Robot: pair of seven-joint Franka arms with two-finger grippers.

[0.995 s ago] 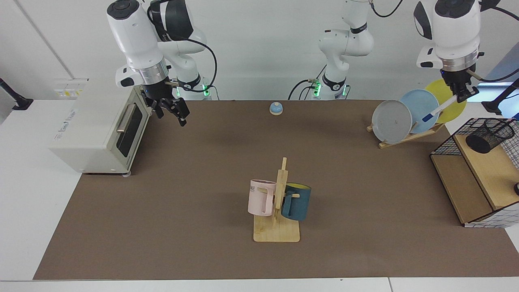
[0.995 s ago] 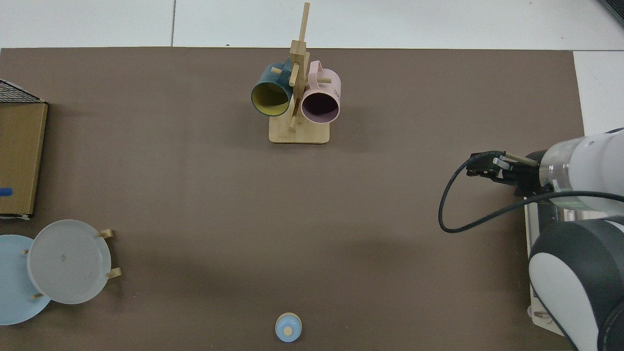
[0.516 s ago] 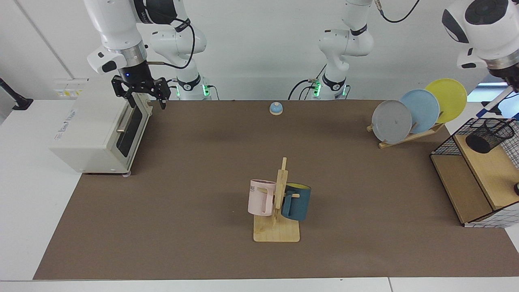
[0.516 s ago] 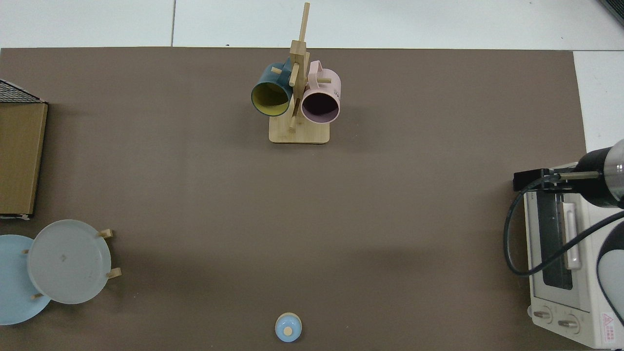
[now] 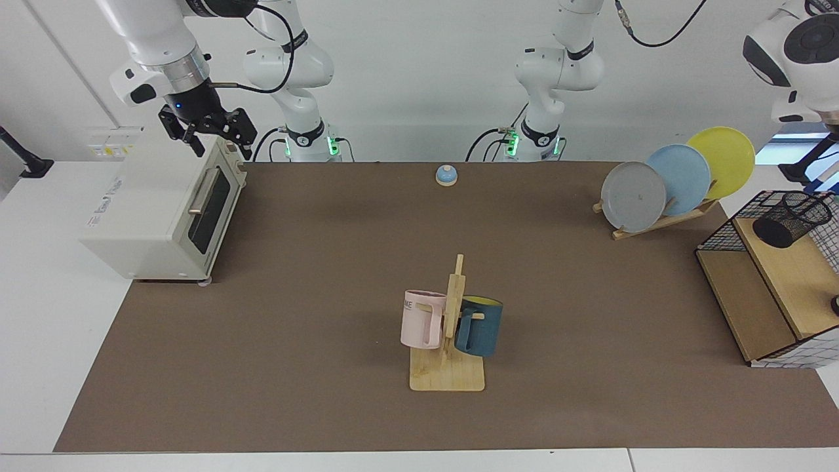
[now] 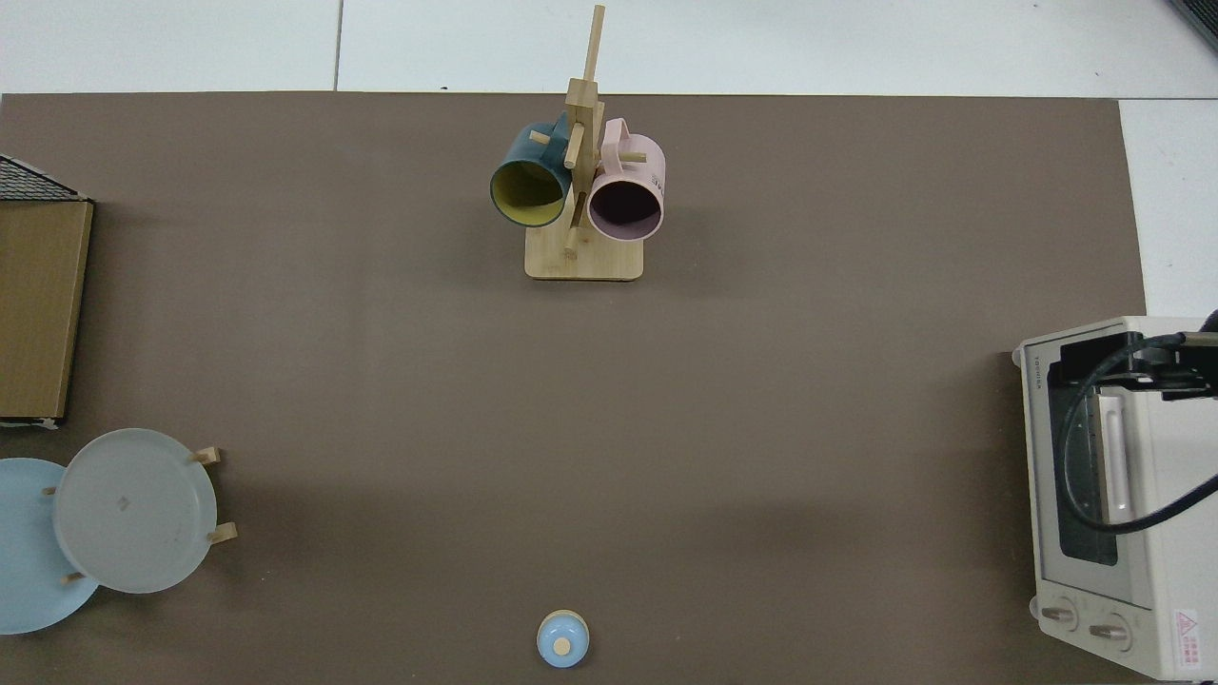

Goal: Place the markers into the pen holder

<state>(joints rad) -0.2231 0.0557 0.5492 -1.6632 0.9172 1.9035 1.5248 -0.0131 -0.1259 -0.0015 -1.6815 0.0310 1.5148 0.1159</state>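
Note:
The pen holder (image 5: 790, 219), a small black mesh cup, stands on the wooden shelf (image 5: 796, 278) of a wire basket at the facing view's right edge. It lies outside the top view. The marker's blue end shows at the facing view's right edge, above the pen holder. My left arm (image 5: 803, 59) is high at the right edge above the basket, and its gripper is cut off by the frame. My right gripper (image 5: 221, 149) hangs open over the back top corner of the toaster oven (image 5: 164, 210), holding nothing. The top view shows that right gripper (image 6: 1075, 360) over the toaster oven (image 6: 1113, 514).
A wooden mug tree (image 5: 449, 328) with a pink mug (image 5: 419, 319) and a teal mug (image 5: 480, 326) stands mid-table. A plate rack (image 5: 662, 219) holds grey, blue and yellow plates at the back right. A small blue bell (image 5: 446, 174) sits at the back centre.
The left arm moved up and toward the facing view's right, carrying its gripper and the marker partly out of frame. The right arm rose and drew back over the toaster oven.

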